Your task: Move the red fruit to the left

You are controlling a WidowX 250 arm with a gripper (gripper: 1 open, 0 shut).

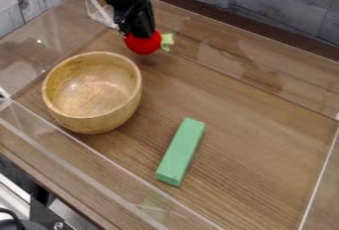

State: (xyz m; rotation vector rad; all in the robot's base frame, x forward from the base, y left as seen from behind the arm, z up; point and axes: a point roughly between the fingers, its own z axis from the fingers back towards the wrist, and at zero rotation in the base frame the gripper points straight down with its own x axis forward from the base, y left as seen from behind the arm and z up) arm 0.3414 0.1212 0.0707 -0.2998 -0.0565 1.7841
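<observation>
The red fruit (143,45), small and round with a light green stub on its right side, sits low on the wooden table at the back left, just beyond the wooden bowl. My black gripper (137,32) points down right over it, with its fingertips at the fruit's top. The fingers are dark and overlap the fruit, so I cannot see whether they still pinch it or stand apart.
A wooden bowl (55,87) stands at the left. A long green block (181,152) lies near the front centre. Clear plastic walls (79,179) ring the table, with a clear bent piece (101,12) at the back left corner.
</observation>
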